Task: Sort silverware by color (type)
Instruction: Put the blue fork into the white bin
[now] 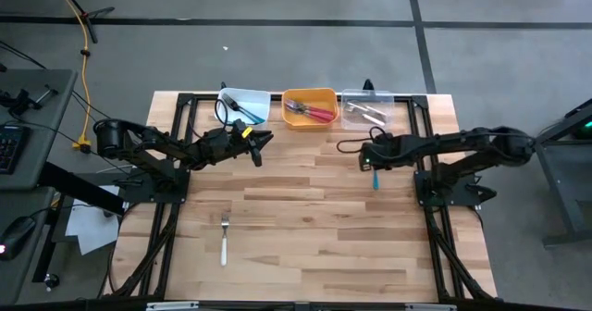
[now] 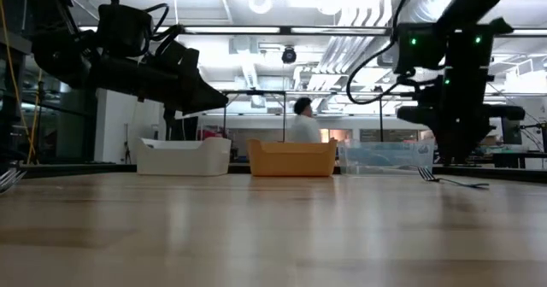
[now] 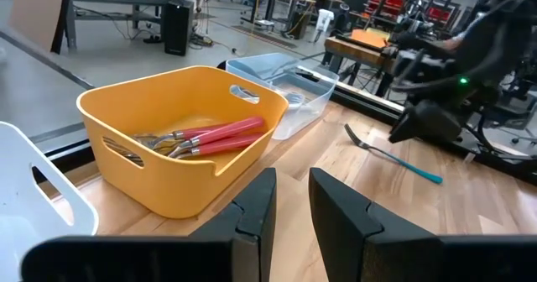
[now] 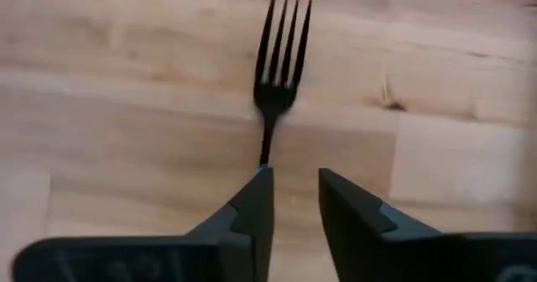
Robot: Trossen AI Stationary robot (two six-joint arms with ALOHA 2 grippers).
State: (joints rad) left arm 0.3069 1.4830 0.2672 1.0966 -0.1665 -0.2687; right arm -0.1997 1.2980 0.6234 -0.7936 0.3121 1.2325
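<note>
A blue-handled fork [image 1: 375, 177] lies flat on the wooden table [image 1: 314, 228], its dark metal tines [image 4: 284, 43] spread on the boards and its slim handle running back toward the right gripper [image 4: 294, 206]. In the right wrist view the handle meets the inner edge of one finger [image 4: 256, 211] rather than sitting in the middle of the gap; the two fingers stand a little apart and are not clamped on it. From above, this fork is just in front of the clear bin [image 1: 365, 109], below the right gripper [image 1: 368, 154], with the teal-blue handle end pointing toward the table's near edge. The left wrist view shows the same fork [image 3: 394, 154] resting on the wood beside the right arm's dark head.

A second fork [image 1: 224, 240] with a pale handle lies alone on the near left part of the table, well apart from both arms.

The orange bin [image 1: 309, 107] holds red-handled forks [image 3: 214, 138]; the white bin [image 1: 244, 105] holds some cutlery too, and the clear bin has pale pieces inside.

The right arm reaches in from the right edge, stretched low across the table. The left arm reaches in from the left, its gripper [image 1: 259, 144] raised off the table in front of the white bin, fingers slightly apart and empty.
</note>
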